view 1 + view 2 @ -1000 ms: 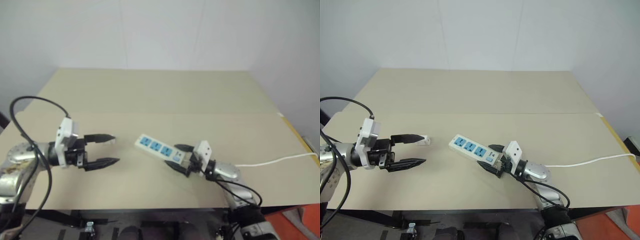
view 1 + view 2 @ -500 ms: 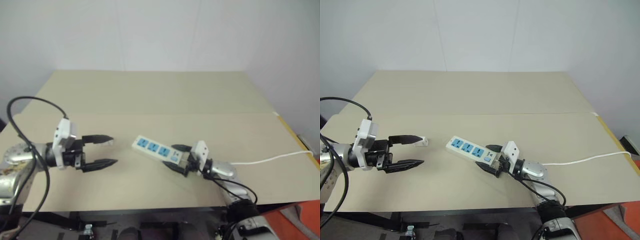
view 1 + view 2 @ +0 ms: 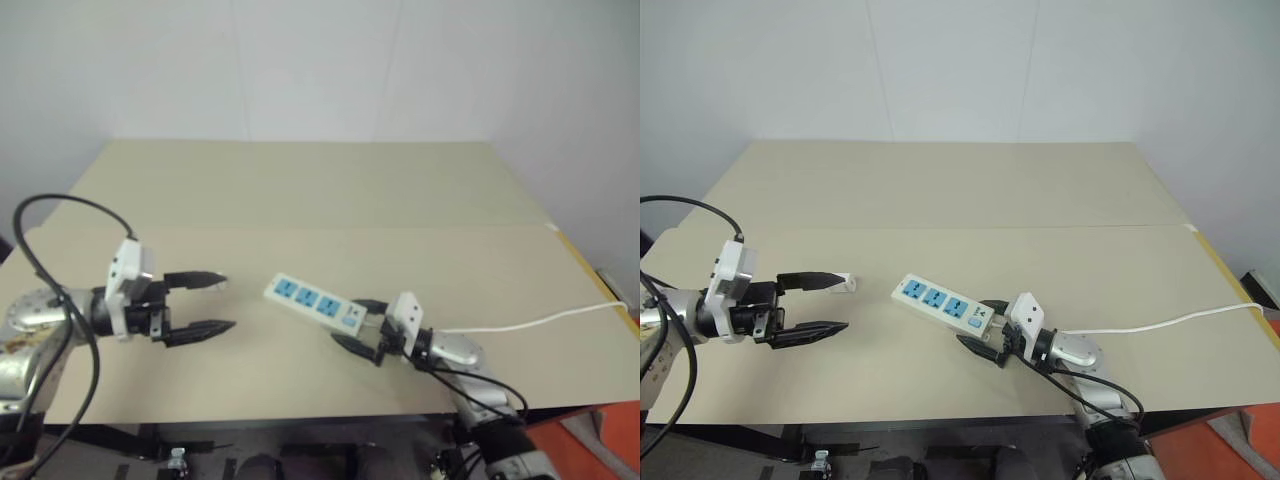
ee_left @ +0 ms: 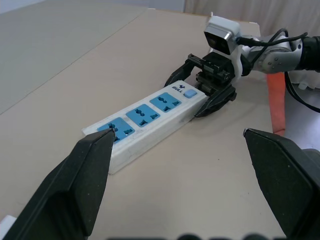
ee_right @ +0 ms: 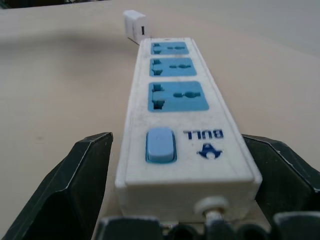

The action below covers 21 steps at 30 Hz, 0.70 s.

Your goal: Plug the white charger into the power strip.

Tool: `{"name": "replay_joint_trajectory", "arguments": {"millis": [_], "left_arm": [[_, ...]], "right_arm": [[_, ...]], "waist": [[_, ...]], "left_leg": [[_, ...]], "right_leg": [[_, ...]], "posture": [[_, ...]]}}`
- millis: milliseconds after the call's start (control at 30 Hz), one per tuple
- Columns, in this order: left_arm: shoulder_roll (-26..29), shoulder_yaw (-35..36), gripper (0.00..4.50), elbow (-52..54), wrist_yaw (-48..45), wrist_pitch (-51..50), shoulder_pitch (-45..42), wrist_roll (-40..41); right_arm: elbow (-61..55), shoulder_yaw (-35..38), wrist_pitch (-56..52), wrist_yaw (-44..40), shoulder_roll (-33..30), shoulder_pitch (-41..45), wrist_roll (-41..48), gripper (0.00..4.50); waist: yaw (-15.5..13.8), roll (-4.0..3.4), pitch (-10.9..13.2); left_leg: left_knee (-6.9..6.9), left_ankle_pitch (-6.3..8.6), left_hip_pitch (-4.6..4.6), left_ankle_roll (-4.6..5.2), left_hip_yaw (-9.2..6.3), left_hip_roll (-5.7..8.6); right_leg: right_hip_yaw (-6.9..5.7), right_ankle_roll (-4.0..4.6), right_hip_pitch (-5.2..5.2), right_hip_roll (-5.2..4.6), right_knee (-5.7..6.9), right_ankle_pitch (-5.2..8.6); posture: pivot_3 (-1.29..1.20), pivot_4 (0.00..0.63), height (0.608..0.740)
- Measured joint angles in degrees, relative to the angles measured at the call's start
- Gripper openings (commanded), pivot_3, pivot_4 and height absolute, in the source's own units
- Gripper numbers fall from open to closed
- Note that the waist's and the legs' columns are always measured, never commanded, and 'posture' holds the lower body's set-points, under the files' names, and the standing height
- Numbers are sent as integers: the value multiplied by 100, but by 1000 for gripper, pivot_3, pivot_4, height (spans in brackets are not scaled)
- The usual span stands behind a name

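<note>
The power strip (image 3: 942,304) lies flat and slanted on the table, its three blue outlet faces up. Its switch end (image 5: 161,145) sits between the black fingers of my right gripper (image 3: 975,323), which is open, with a gap showing on one side. The white charger (image 3: 845,283) rests on the table to the left of the strip, just past its far end (image 5: 135,25). My left gripper (image 3: 843,302) hovers open beside the charger and points at the strip. Its upper fingertip (image 3: 836,276) is close to the charger, and nothing is between its fingers.
The strip's thin white cord (image 3: 1170,322) runs off to the right edge of the tan table (image 3: 960,190). A black cable (image 3: 60,205) loops above my left arm. The table's front edge lies close below both grippers.
The whole view has shifted a little. Both grippers stay open and about where they were. The strip and the charger have not moved.
</note>
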<state>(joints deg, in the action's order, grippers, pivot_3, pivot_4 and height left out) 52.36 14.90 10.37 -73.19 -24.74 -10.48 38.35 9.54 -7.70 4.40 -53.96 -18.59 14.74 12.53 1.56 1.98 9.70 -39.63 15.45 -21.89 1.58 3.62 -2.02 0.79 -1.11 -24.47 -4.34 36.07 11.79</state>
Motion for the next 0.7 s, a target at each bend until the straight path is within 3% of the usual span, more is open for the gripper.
{"name": "replay_joint_trajectory", "arguments": {"millis": [333,633,700], "left_arm": [[-6,-1,4500,-10,-18,44,-29,0],[58,165,4500,-1,-50,44,66,5],[74,185,4500,2,-54,44,67,5]], "right_arm": [[797,-69,146,-39,223,500,-9,4481],[1567,-56,574,-554,351,871,57,4481],[1719,-65,634,-726,357,956,60,4088]], "waist": [[-4,0,0],[94,2,-1],[99,2,-2]], "left_leg": [[0,0,2,0,1,0],[1,0,28,0,0,-4],[1,0,30,0,0,-4]], "right_leg": [[-1,0,3,0,-2,0],[2,0,22,3,-1,0],[2,0,23,2,0,0]], "posture": [[0,150,740],[0,150,740],[0,150,740]]}}
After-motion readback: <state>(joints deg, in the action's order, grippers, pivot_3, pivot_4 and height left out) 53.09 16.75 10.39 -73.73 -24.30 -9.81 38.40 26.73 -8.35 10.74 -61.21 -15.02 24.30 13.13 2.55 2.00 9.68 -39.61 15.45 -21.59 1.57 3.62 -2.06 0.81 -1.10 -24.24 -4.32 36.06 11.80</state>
